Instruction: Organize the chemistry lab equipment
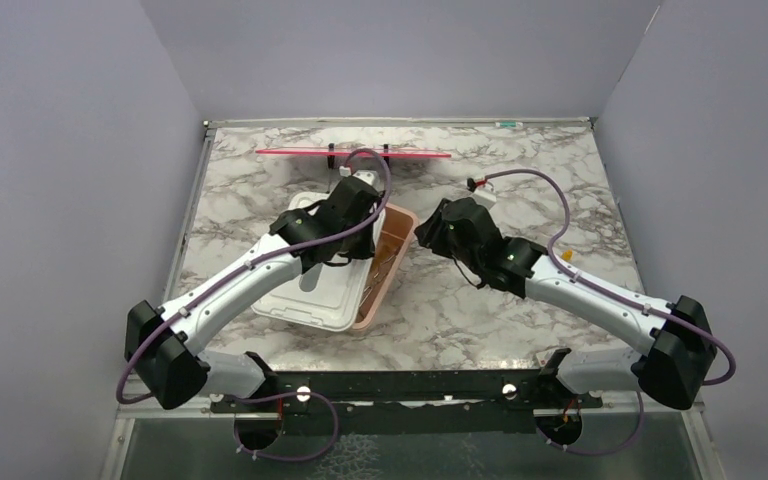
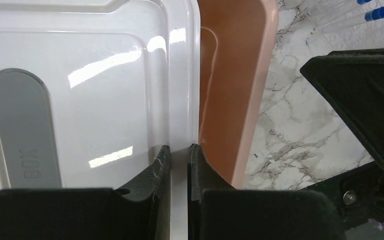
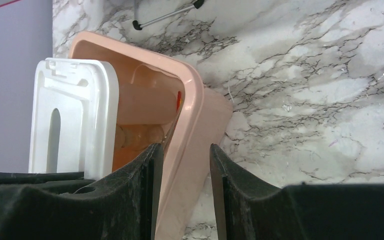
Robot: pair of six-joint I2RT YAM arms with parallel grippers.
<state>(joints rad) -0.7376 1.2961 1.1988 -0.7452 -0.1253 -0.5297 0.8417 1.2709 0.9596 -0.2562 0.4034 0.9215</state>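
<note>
1. The left arm (image 1: 250, 280) reaches forward and inward from its base; the right arm (image 1: 580, 290) bends leftward across the marble table (image 3: 305, 100); the two wrists meet near the middle.
2. There is one flat white plastic lid (image 2: 105, 75) with a grey slot handle, lying over the left part of one pink plastic tub (image 3: 192, 100); one clear squeeze bottle (image 3: 145, 105) with a red nozzle lies inside the tub; two blue-capped tubes (image 2: 360, 20) stand in a clear rack on the table beyond the tub, well apart from it; thin metal pieces (image 1: 385, 265) show in the tub's uncovered strip, too small to tell apart.
3. The left gripper (image 2: 179, 147) is pinched nearly closed on the lid's right edge, one finger on each face.
4. The right gripper (image 3: 182, 147) is spread partway, above and beside the tub's rim; its inner finger is clear of the rim, its outer finger stands clear of the wall; it grips nothing.
</note>
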